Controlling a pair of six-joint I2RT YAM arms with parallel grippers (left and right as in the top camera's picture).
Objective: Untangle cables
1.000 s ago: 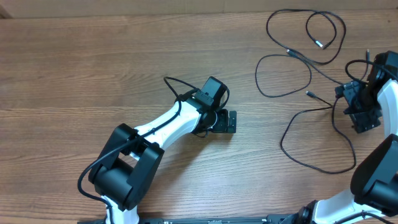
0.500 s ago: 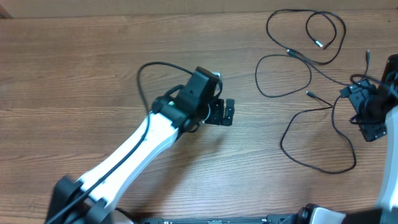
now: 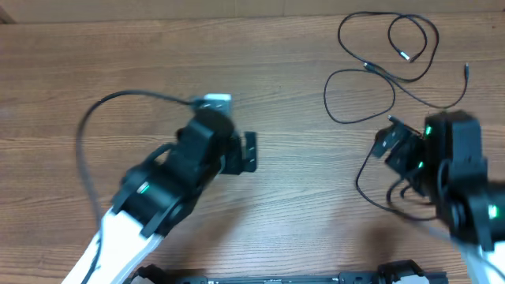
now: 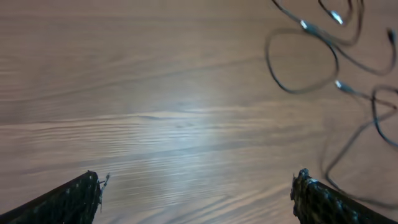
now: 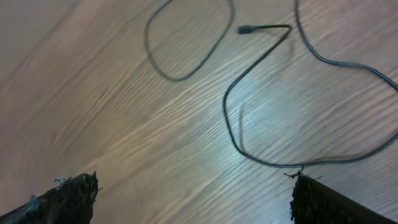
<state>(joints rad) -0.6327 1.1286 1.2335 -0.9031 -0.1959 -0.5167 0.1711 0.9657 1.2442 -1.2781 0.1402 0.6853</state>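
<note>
Approach step: left gripper (image 3: 248,152) and right gripper (image 3: 390,142) wide, empty above counter (image 3: 79,63); next likely needs right pinching one strand of the cables (image 3: 327,96).

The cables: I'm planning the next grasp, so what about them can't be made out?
Overhead: the right arm covers part of the lower loop, hiding any crossings.
Left wrist: the cables are blurred and cut off by the right edge.
Right wrist: the cable runs off the top and right edges; one plug shows.
</note>
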